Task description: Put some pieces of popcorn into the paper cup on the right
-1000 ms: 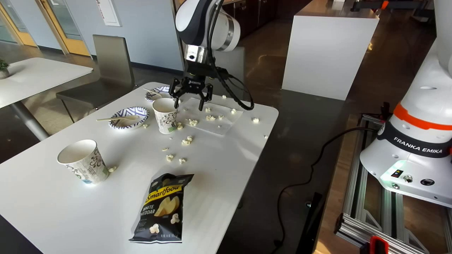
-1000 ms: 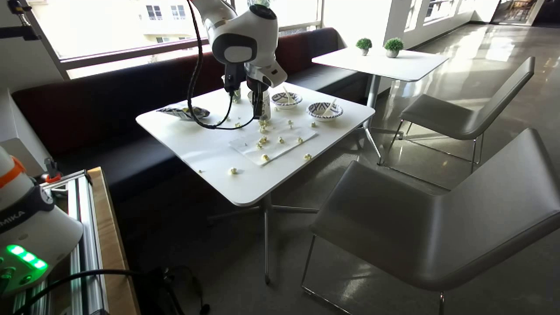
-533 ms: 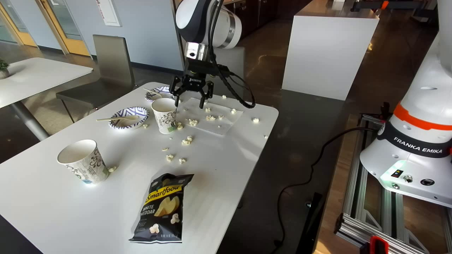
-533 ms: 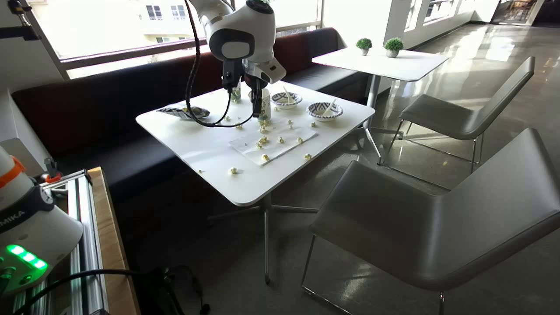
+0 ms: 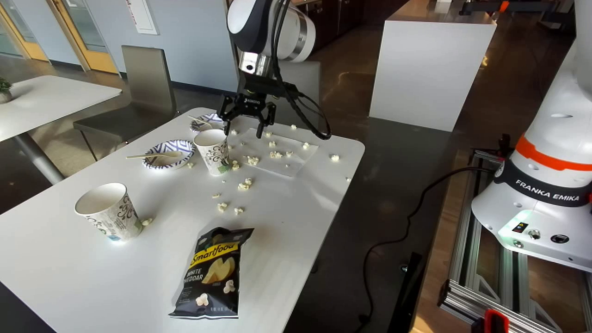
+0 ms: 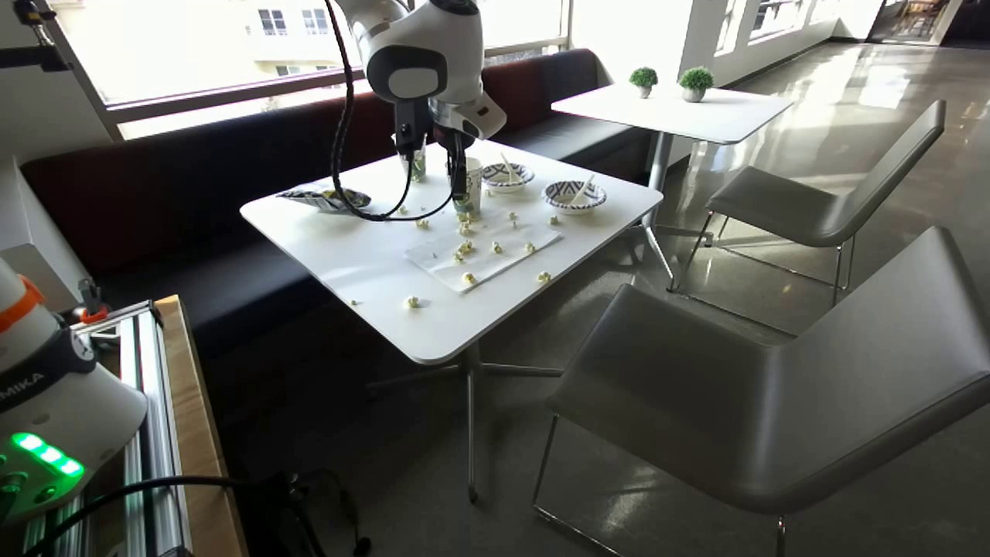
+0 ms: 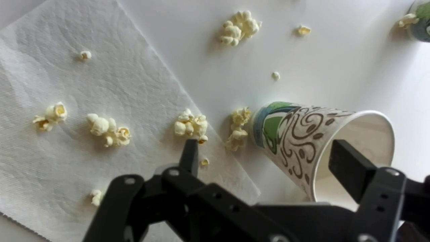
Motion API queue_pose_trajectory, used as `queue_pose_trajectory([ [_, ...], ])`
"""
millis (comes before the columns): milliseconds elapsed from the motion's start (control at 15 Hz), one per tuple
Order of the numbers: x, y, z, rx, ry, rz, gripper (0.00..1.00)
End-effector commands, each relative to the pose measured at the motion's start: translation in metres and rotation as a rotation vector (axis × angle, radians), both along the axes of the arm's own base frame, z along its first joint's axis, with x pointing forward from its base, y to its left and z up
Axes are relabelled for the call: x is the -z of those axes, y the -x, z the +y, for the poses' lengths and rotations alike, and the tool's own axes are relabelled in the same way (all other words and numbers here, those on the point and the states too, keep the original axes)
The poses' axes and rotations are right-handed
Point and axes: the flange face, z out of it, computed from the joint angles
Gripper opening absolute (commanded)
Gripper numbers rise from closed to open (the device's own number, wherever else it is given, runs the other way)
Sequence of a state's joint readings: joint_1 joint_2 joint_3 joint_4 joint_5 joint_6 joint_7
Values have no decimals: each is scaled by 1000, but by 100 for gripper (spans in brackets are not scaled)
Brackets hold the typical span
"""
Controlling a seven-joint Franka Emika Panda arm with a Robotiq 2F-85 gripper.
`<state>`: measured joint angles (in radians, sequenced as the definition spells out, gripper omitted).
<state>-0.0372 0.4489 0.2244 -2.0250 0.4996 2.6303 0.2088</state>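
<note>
Pieces of popcorn [image 5: 244, 186] lie scattered on the table; some lie on a paper napkin [image 5: 296, 167], also seen in the wrist view as puffy kernels [image 7: 99, 126]. A patterned paper cup [image 5: 217, 155] stands beside the napkin, its mouth seen in the wrist view [image 7: 285, 131]. My gripper [image 5: 243, 135] is open and empty above the napkin's edge. One of its fingers [image 7: 351, 168] overlaps the cup's mouth; I cannot tell whether it is inside or touches the rim. A second paper cup [image 5: 111, 213] stands upright, partly visible in the wrist view [image 7: 424, 20].
Patterned paper bowls with wooden utensils stand past the cup, a nearer bowl [image 5: 185, 147] and a farther bowl [image 5: 198, 128]. A black-and-yellow snack bag [image 5: 215, 277] lies on the table [image 5: 138, 286]. Grey chairs [image 6: 681, 402] stand along a table side.
My gripper has shifted slightly up and left in an exterior view, staying open. The nearby cup's rim has moved the same way while its base stays about in place, so it has tipped back upright.
</note>
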Motion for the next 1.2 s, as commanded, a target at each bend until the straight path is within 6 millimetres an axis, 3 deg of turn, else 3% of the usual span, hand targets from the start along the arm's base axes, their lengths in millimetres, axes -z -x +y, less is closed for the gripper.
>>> queue_pose_trajectory([
  [0,-7,24,23,-152,29,13,100],
  [400,-48,116,94,-440,155,35,100],
  [667,-99,173,128,-556,354,2,100],
  [800,-125,188,133,-595,469,-14,100],
  [933,-147,191,126,-618,581,-49,100],
  [1000,-135,180,138,-617,489,-31,100],
  [1133,-148,183,137,-611,502,-52,100],
])
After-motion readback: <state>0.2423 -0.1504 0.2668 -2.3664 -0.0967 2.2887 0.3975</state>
